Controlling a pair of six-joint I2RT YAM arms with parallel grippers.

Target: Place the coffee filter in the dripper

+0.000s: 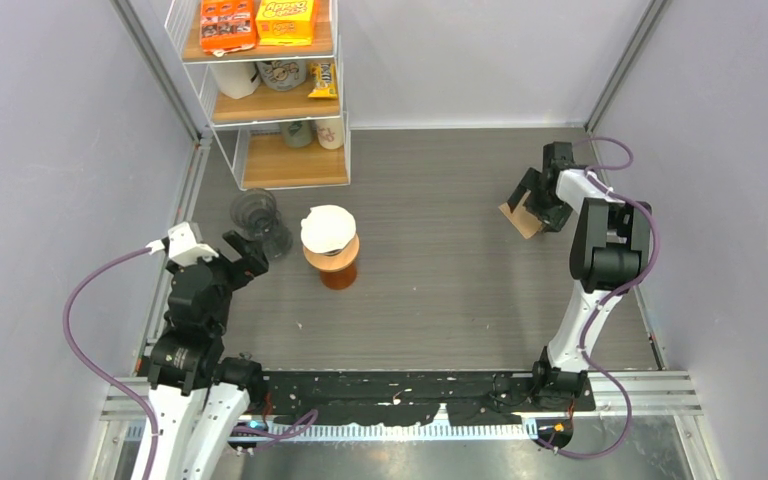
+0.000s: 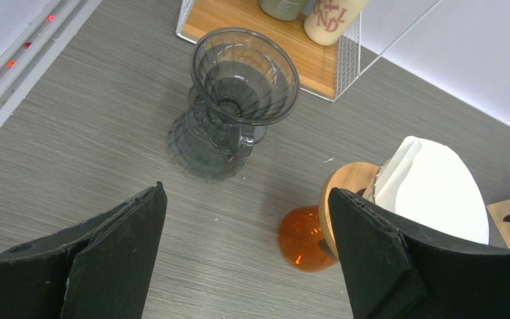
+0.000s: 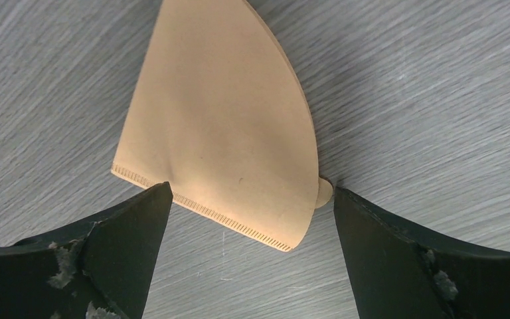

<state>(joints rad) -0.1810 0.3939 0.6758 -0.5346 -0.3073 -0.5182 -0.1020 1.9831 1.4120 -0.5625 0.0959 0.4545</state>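
A brown paper coffee filter [image 3: 226, 113] lies flat on the grey table at the far right [image 1: 515, 221]. My right gripper [image 3: 252, 199] is open, one finger on each side of the filter's lower seamed edge, just above it; in the top view the gripper [image 1: 535, 205] hovers over the filter. A smoky clear dripper [image 2: 239, 93] stands at the left [image 1: 258, 220]. My left gripper [image 2: 246, 199] is open and empty, just in front of that dripper [image 1: 245, 255]. An orange glass dripper with a wooden collar [image 2: 302, 239] holds a white filter [image 2: 438, 193].
A wire and wood shelf [image 1: 280, 100] with boxes, cups and snack packs stands at the back left, close behind the smoky dripper; its corner shows in the left wrist view [image 2: 272, 40]. Grey walls enclose the table on the left, back and right.
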